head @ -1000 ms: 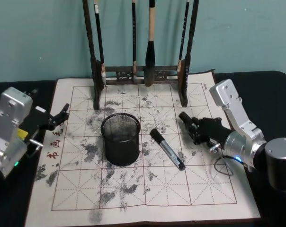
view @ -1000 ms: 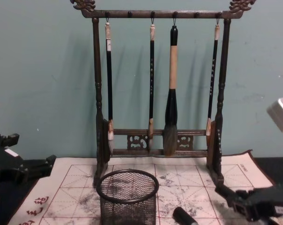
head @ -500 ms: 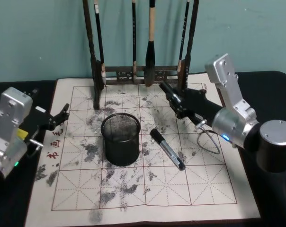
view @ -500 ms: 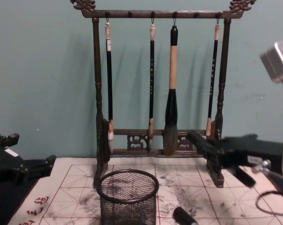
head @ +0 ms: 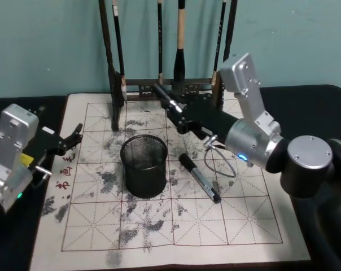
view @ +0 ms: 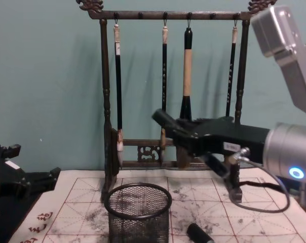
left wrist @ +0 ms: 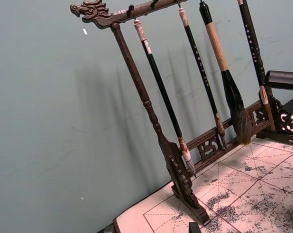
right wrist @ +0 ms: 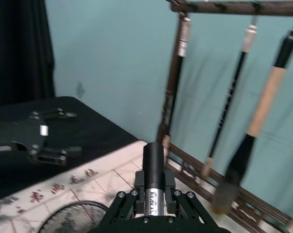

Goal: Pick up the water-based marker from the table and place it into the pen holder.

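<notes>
My right gripper (head: 180,117) hangs above the mat, behind and to the right of the pen holder (head: 144,165), shut on a black marker (head: 162,94) that sticks out toward the rack. The right wrist view shows this marker (right wrist: 154,165) clamped between the fingers, with the mesh holder's rim (right wrist: 83,218) below. A second black marker (head: 199,178) lies on the mat just right of the holder. In the chest view the held marker (view: 165,120) points left, above the holder (view: 138,212). My left gripper (head: 73,141) rests open at the mat's left edge.
The tall dark brush rack (head: 170,90) with hanging brushes stands along the back of the mat, close behind my right gripper. The ink-stained gridded mat (head: 238,226) has free room in front. A cable loop (head: 215,166) dangles under the right wrist.
My right arm has risen and swung left from the mat's right side to a spot in front of the rack, carrying the marker. The left arm and the marker on the mat have not moved.
</notes>
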